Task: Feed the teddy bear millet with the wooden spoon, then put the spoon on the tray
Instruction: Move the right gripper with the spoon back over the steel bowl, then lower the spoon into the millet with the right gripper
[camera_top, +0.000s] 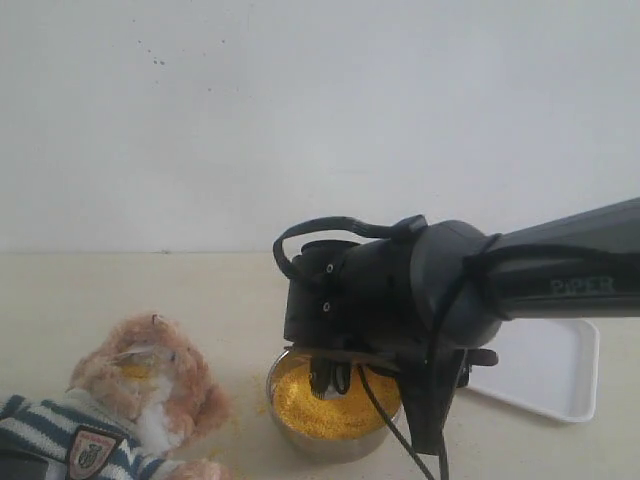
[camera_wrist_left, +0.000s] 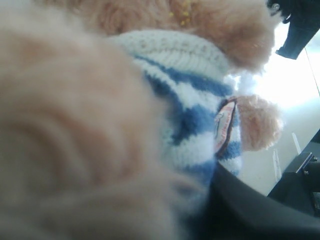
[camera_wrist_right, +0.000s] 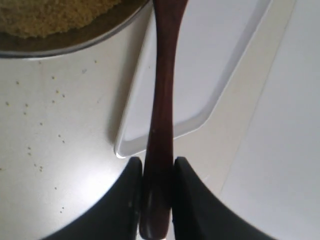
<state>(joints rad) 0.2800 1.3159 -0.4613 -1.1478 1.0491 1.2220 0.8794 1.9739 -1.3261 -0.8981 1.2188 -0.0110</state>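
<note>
Clamped between the fingers of my right end effector, the wooden spoon points down at the millet, probably to scoop. Teddy bear leans left of the metal bowl; the tray waits right on the desk. My left end effector is close against the bear, perhaps steadying it; I cannot tell how far open it is.

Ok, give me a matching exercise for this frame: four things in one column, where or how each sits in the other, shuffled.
1. teddy bear
2. millet
3. wooden spoon
4. tray

A. clamped in the right hand
B. white and flat, at the far right
C. heaped in the metal bowl
D. lower left, yellow grains on its face

Pairs: 1-D, 2-C, 3-A, 4-B
</note>
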